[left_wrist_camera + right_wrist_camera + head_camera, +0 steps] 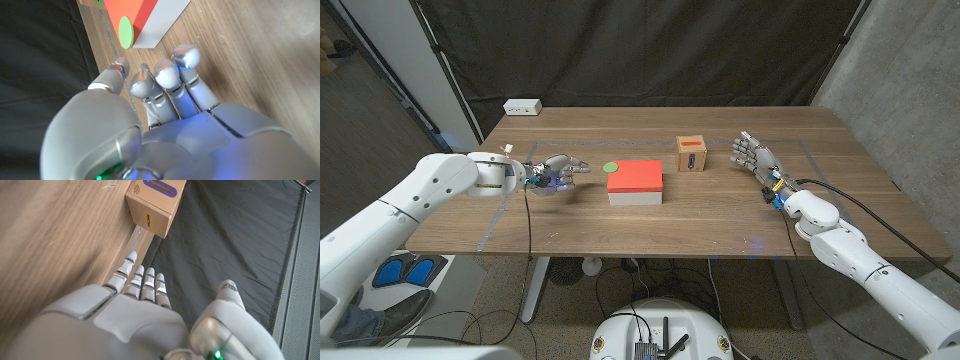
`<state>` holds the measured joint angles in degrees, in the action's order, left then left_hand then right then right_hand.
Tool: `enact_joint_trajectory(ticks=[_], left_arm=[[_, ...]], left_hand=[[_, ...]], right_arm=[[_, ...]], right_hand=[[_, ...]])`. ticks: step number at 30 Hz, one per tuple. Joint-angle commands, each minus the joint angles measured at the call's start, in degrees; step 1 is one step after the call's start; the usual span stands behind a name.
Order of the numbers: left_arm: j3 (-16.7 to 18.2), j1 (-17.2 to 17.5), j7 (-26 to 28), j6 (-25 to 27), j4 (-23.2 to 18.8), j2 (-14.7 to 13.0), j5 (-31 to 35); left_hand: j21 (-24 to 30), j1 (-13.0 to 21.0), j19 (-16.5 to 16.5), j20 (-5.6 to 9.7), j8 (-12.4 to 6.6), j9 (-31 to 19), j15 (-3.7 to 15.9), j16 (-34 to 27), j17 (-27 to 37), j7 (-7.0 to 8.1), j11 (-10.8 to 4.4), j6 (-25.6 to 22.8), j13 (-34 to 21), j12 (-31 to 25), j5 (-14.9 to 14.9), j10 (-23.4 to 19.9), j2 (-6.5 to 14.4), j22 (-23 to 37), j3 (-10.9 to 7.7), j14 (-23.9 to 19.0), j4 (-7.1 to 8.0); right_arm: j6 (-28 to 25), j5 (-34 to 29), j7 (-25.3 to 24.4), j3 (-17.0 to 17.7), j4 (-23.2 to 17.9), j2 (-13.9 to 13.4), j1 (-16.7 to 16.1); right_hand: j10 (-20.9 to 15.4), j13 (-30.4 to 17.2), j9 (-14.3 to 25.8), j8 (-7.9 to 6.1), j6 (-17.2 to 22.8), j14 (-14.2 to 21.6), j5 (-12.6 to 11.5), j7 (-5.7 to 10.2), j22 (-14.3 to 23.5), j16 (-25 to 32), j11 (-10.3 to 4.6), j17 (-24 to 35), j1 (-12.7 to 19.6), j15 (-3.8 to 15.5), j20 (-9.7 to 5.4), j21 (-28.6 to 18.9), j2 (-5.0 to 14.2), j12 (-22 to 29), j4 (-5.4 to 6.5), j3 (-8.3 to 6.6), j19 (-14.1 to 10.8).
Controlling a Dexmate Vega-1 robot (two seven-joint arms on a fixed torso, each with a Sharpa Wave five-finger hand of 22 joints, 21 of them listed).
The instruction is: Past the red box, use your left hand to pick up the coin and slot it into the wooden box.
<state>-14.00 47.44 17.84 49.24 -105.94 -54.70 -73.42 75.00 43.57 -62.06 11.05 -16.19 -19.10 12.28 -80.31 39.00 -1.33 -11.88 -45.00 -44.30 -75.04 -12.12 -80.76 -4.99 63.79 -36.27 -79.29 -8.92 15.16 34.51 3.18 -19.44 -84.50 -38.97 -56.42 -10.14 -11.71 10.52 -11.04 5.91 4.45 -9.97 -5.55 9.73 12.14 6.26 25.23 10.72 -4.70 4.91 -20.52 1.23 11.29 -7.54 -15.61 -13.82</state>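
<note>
Surface: a wooden table [620, 225] with dark plank grain is seen under both arms; faint pale tape lines run across it.
Room: a black curtain [650, 50] hangs behind the far edge, and a grey wall stands off to the robot's right.
Far edge: a small white box [522, 106] lies near the far left corner, well beyond the left hand.
Left hand [558, 171]: held just above the table, fingers together and slightly curled, nothing gripped.
Coin [611, 167]: a green disc lying on the red box's lid just ahead of the left hand's fingertips [186, 54], jutting out over the lid's left edge.
Wooden box [692, 154]: set beyond the red box from the left hand, its purple-ringed slot facing the robot, near the right hand's fingertips.
Right hand [757, 157]: fingers stretched and spread, nothing held, beside the wooden box.
Open room: bare wood is seen between the left hand and the near edge, and between the two boxes.
</note>
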Motion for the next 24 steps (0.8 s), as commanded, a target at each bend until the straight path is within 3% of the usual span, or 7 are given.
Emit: enact_joint_trajectory(ticks=[1,24], left_arm=[[-2.5,-5.2,-3.4,4.4,3.3,0.0,-1.9],[-5.3,-8.9,2.1,8.3,7.0,4.6,-4.3]], left_hand=[[-0.6,-0.5,0.4,1.11,-0.26,-0.7,-0.04,-0.2,0.2,-0.04,0.04,0.2,0.1,-0.3,0.1,0.3,0.5,-0.7,-0.33,-0.1,-0.25],[-1.2,-3.5,-0.2,1.06,-0.01,-2.3,0.06,0.0,-0.1,-1.03,0.13,0.2,1.4,-0.2,0.4,0.6,1.4,0.0,-2.30,0.2,-0.34]], right_arm=[[0.2,0.3,1.7,-0.5,1.9,-0.2,1.0],[0.0,1.0,1.7,-0.1,1.6,-1.2,-0.4]], right_hand=[[-0.6,0.0,0.2,-0.37,0.5,0.2,-0.1,0.01,0.2,0.4,0.00,0.1,0.3,0.04,-0.03,0.2,0.68,0.4,-0.31,-0.06,-0.7],[-1.4,0.0,0.2,-0.50,1.1,0.5,-0.1,0.13,0.2,0.5,0.11,-0.1,0.2,-0.17,0.13,0.8,0.79,0.6,-0.39,-0.08,-1.0]])
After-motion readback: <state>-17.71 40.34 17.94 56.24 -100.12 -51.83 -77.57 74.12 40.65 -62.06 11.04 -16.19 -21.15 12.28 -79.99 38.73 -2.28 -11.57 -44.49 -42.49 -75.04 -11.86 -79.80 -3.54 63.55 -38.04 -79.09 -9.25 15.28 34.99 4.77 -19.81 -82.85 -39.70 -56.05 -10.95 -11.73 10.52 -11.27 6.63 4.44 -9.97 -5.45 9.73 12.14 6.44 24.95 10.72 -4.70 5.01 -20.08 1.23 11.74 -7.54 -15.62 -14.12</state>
